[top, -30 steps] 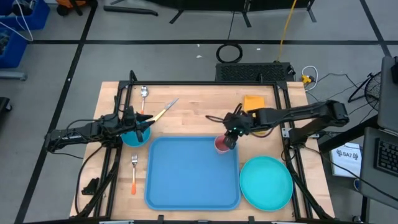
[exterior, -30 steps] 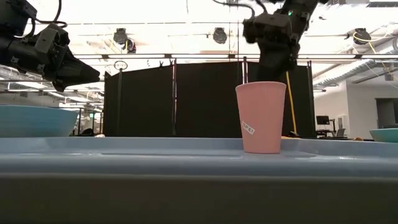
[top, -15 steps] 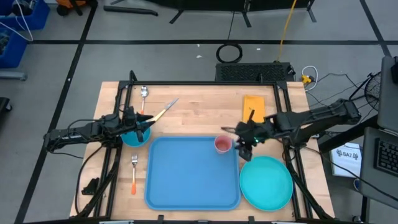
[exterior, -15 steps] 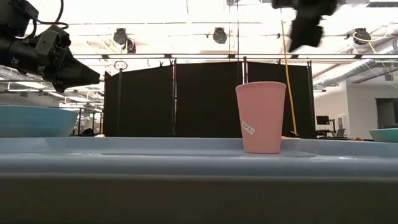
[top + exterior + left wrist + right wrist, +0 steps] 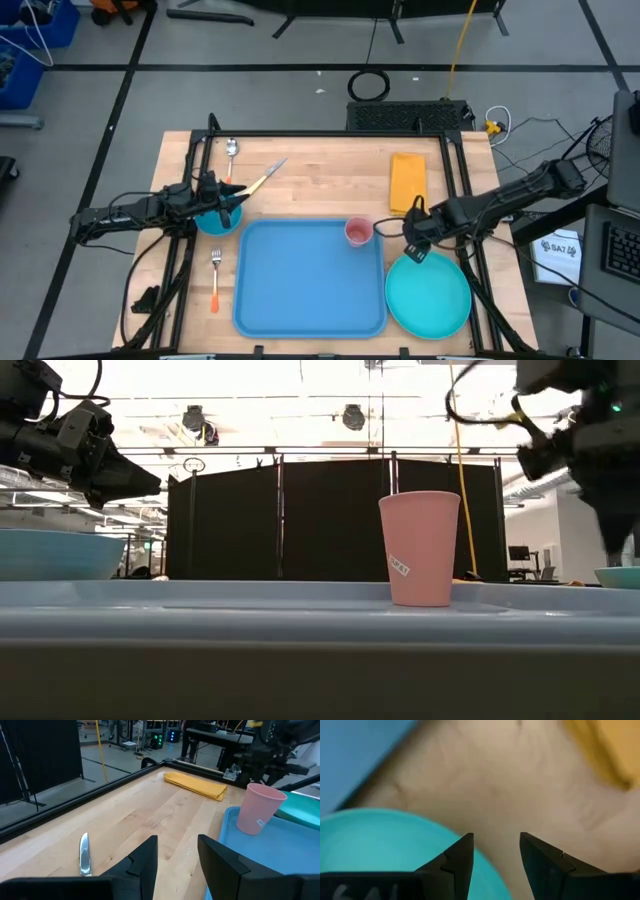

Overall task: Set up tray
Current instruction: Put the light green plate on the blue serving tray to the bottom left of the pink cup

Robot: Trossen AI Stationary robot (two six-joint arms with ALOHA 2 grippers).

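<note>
Swinging away from the cup (image 5: 358, 232), your right gripper (image 5: 415, 247) has covered a lot of ground in 1 second: it was directly over the cup, and now it hangs over the far-left rim of the plate (image 5: 429, 292), fingers spread with nothing between them. The cup stands upright and alone in the tray's (image 5: 310, 278) far-right corner — so that placement looks done, and the plate is probably your next pick.

The tray lies at the middle of the table (image 5: 320, 165), near side, and holds only the cup. The plate sits just off the tray's right edge, on bare wood by the table's near-right corner. In the right wrist view the plate's rim passes right under the spread fingers, so a rim grip is close at hand; watch the drop, since the plate is low and the wood is right beneath.

Your left gripper (image 5: 232, 194) has not moved: it waits over the bowl (image 5: 217, 218) off the tray's far-left corner, fingers apart and empty.

Room to move:
- Right side: the napkin (image 5: 406, 181) lies farther back, apart from the plate.
- Left side: fork (image 5: 215, 277) beside the tray's left edge; knife (image 5: 263, 178) and spoon (image 5: 232, 149) beyond the bowl.
- Tray floor: wide open left and near of the cup — keep the plate clear of the cup when it crosses the rim.
</note>
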